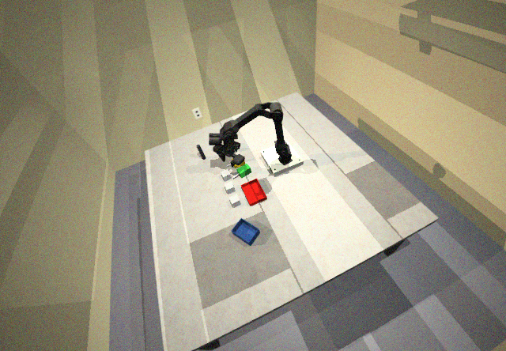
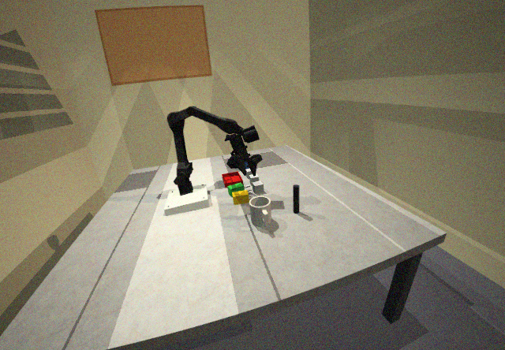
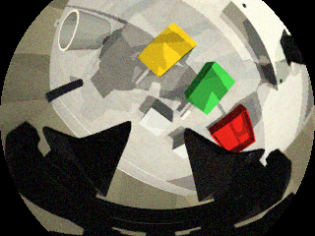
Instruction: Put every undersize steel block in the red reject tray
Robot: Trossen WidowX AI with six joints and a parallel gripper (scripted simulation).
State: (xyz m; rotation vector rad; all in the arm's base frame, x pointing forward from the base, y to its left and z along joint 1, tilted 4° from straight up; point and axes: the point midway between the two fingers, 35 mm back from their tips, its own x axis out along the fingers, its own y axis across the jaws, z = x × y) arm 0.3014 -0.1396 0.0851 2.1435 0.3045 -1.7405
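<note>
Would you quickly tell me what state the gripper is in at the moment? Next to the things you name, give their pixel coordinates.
Gripper (image 1: 226, 159) (image 2: 250, 173) (image 3: 157, 129): open, holding nothing, its fingers apart above the table.

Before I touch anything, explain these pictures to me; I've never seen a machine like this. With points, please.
The machine is one black jointed arm on a white base (image 1: 267, 169) (image 2: 167, 210), ending in a two-fingered gripper (image 1: 228, 160) (image 2: 250, 172) (image 3: 157, 129). One picture looks down from high above, one looks across the table from a side, and one comes from the arm's wrist, so the fingers fill its lower part.

On the table are three pale blocks in a row, a green gauge (image 1: 243, 170) (image 2: 235, 188) (image 3: 206, 92), a yellow one (image 2: 241, 197) (image 3: 164, 51), a red tray (image 1: 254, 192) (image 2: 232, 179) (image 3: 233, 130), a blue tray (image 1: 245, 232), a mug (image 2: 259, 211) (image 3: 86, 31) and a black rod (image 1: 200, 151) (image 2: 296, 199) (image 3: 64, 90).

Nothing is held: the fingers stand apart above the table.
</note>
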